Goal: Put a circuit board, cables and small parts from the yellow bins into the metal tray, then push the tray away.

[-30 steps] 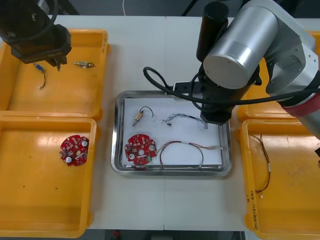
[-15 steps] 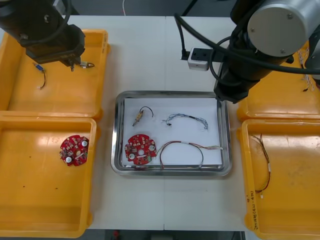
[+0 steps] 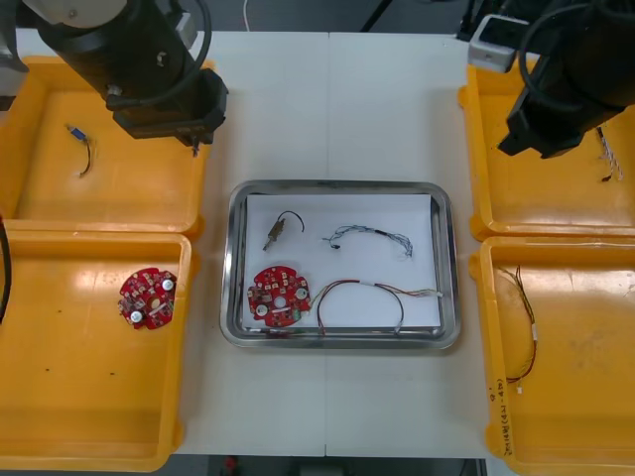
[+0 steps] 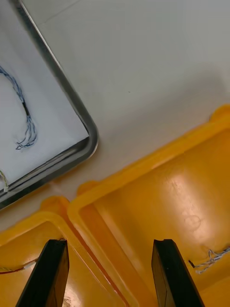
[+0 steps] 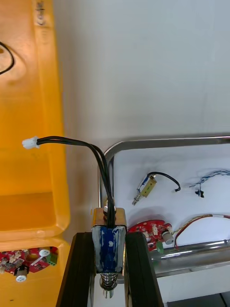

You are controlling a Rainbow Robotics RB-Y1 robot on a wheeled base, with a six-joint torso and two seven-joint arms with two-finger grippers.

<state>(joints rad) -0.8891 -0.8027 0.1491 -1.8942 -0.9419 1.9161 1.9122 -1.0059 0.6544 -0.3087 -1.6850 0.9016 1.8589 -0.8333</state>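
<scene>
Claw on left (image 5: 109, 236) pinches small metal part (image 5: 109, 247), near tray (image 5: 158, 142) corner.

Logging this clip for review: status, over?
Left pincer shut on small metal part, near far left corner of tray. Right pincer open over far right bin. Nothing between part and tray.

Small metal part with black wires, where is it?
The small metal part is in the left gripper, between the far left yellow bin and the metal tray.
</scene>
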